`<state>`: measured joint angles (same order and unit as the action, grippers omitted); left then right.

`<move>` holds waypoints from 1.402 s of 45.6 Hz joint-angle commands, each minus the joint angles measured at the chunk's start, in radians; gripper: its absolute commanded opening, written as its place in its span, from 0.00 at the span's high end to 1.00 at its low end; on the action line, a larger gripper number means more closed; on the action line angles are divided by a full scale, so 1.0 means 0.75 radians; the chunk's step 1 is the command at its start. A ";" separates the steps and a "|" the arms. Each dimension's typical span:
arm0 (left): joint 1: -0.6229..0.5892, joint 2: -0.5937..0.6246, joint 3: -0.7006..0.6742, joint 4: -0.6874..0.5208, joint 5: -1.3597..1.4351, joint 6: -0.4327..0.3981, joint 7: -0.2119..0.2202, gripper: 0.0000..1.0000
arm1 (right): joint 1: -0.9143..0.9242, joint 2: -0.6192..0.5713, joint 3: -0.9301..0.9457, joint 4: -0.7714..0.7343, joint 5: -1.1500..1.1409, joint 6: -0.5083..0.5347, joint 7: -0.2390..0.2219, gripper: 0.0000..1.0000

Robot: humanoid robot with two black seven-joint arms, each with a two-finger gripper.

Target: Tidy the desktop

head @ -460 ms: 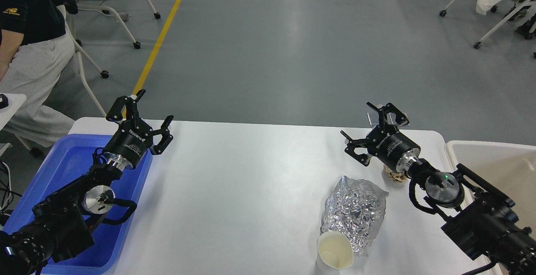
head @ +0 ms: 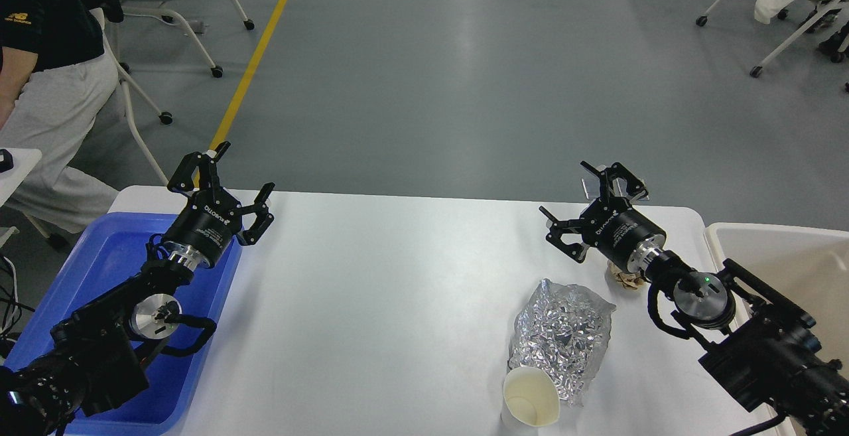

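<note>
The white desktop (head: 385, 303) spreads across the lower part of the head view. On its right side lie a crumpled silver foil bag (head: 562, 338), a white paper cup (head: 529, 397) standing upright at the front edge, and a small beige crumpled scrap (head: 623, 278) mostly hidden under my right wrist. My left gripper (head: 242, 169) is open and empty above the desktop's far left corner. My right gripper (head: 564, 190) is open and empty above the far right part, just beyond the foil bag.
A blue plastic tray (head: 99, 270) lies at the left edge under my left arm. A beige open bin (head: 783, 257) stands off the right edge. A person (head: 46, 77) sits at the far left, with wheeled chairs on the grey floor behind.
</note>
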<state>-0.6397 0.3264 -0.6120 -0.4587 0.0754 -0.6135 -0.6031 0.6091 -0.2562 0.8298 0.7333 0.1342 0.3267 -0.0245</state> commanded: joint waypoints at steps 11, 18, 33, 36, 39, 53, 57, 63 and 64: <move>0.000 0.000 0.000 0.000 0.000 0.000 -0.002 0.00 | 0.000 0.000 -0.010 0.002 -0.001 0.000 0.000 0.00; 0.000 0.000 0.000 0.000 0.000 0.000 -0.002 0.00 | -0.008 -0.008 -0.010 0.002 -0.001 0.000 0.000 0.00; 0.000 0.000 0.000 0.000 0.000 0.000 -0.002 0.00 | -0.025 -0.086 -0.014 0.014 -0.005 0.004 -0.002 0.00; 0.000 0.000 0.000 0.000 0.000 0.000 -0.002 0.00 | -0.029 -0.092 -0.026 0.016 -0.007 0.004 -0.002 0.00; 0.000 0.000 0.000 0.000 0.000 0.000 -0.002 0.00 | -0.029 -0.100 -0.051 0.024 -0.021 0.004 -0.002 0.00; -0.002 0.000 0.002 0.000 0.000 0.000 0.000 0.00 | -0.004 -0.309 -0.182 0.176 -0.054 -0.020 -0.002 0.00; -0.004 0.000 0.002 0.000 0.000 -0.002 0.000 0.00 | 0.028 -0.392 -0.268 0.206 -0.054 -0.029 -0.002 0.00; -0.004 0.000 0.002 0.000 0.000 -0.002 0.002 0.00 | 0.074 -0.532 -0.399 0.276 -0.052 -0.031 -0.002 0.00; -0.004 0.000 0.002 0.000 0.000 -0.002 0.002 0.00 | 0.082 -0.556 -0.415 0.298 -0.052 -0.031 -0.002 0.00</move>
<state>-0.6413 0.3268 -0.6110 -0.4587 0.0751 -0.6141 -0.6032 0.6243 -0.5135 0.6552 0.8657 0.0977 0.3107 -0.0260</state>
